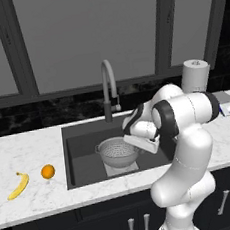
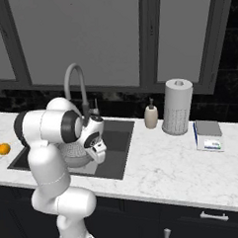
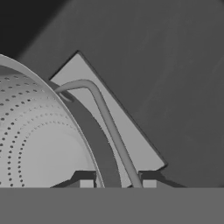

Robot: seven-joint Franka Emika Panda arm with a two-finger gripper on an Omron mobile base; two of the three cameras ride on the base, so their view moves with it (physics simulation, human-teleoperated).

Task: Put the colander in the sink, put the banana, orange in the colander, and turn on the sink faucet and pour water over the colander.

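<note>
The silver perforated colander [image 1: 116,151] [image 3: 35,140] sits low in the dark sink [image 1: 79,141] [image 2: 117,136], over the lighter square at its bottom. My gripper [image 1: 135,146] [image 3: 117,180] is at the colander's right side, its fingers apart with the rim and the thin wire handle [image 3: 105,118] between them. On the white counter left of the sink lie the yellow banana [image 1: 19,185] and, closer to the basin, the orange [image 1: 48,171] [image 2: 3,149]. The grey gooseneck faucet [image 1: 107,82] [image 2: 74,79] stands behind the sink, its spout arching over the basin. No water is visible.
A white paper-towel roll [image 1: 195,76] [image 2: 177,106] stands on the counter right of the sink, with a soap dispenser [image 2: 151,116] beside it. Further right lies a small flat grey device [image 2: 208,135]. Dark window frames run behind the counter.
</note>
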